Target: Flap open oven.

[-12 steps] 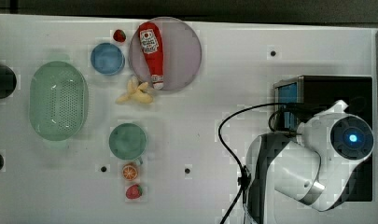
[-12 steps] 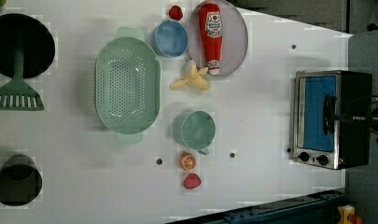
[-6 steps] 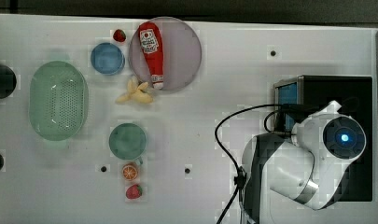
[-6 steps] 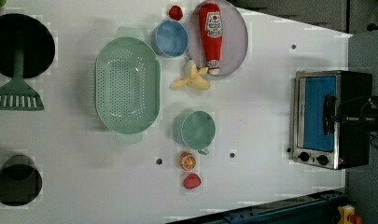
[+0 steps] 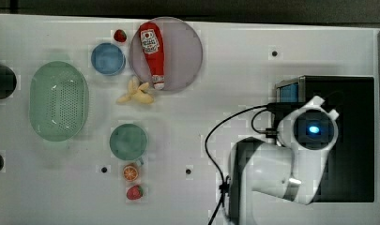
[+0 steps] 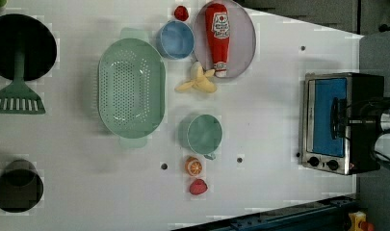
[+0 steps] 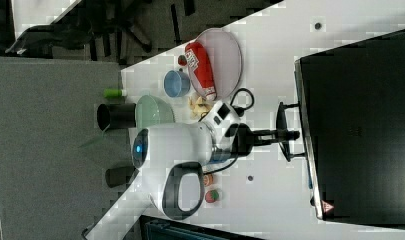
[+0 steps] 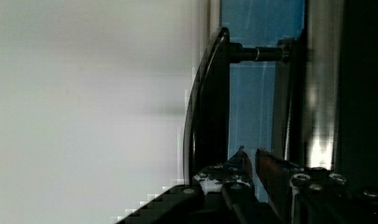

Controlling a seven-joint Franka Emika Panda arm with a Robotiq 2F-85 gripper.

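Your oven (image 6: 338, 122) sits at the counter's (image 6: 269, 125) far end on the left view's right, its back close to the counter edge and its blue door (image 6: 329, 117) facing the open white surface. That stretch in front of the door is bare, so there is room on that side; the clutter, a green cup (image 6: 204, 134), an orange slice (image 6: 194, 166) and a strawberry (image 6: 198, 186), lies well apart from your end effector (image 8: 250, 163). The green colander (image 6: 130, 88), blue bowl (image 6: 175, 39), banana (image 6: 198, 83) and the plate (image 6: 243, 43) with the ketchup bottle (image 6: 217, 36) are well off too. In the right view your arm (image 7: 182, 150) reaches down from above to the door, with the end effector at the black bar handle (image 7: 282, 131). In the wrist view its fingers (image 8: 270, 170) stand at a narrow gap just behind the handle, between the bar and the blue door; you cannot tell whether they grip it. The door has begun to tip open from the frame.
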